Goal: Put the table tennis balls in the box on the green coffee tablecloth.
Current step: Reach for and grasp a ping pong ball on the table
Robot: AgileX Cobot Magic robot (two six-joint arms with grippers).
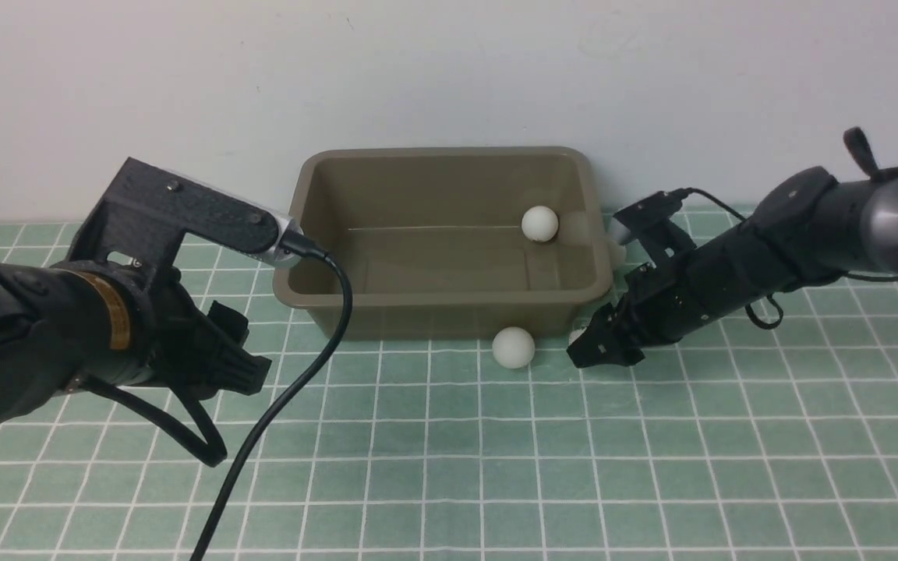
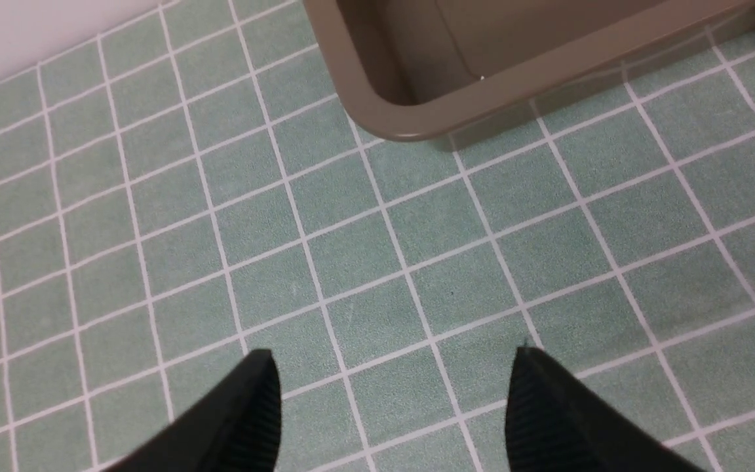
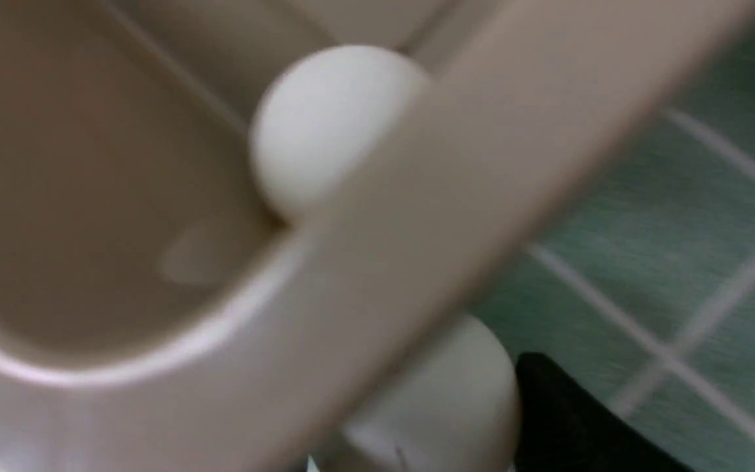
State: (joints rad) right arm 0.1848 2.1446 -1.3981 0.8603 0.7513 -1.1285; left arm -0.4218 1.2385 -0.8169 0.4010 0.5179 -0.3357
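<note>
One table tennis ball [image 1: 539,224] lies inside the box [image 1: 433,315], at its right end. A second ball [image 1: 513,347] rests on the green coffee tablecloth [image 1: 449,467], just before the front wall. A third ball [image 3: 443,393] sits under the rim beside the right gripper [image 1: 583,354]; its grip cannot be determined. The left gripper [image 2: 394,373] stands apart, empty. Most work judged outstanding.
</note>
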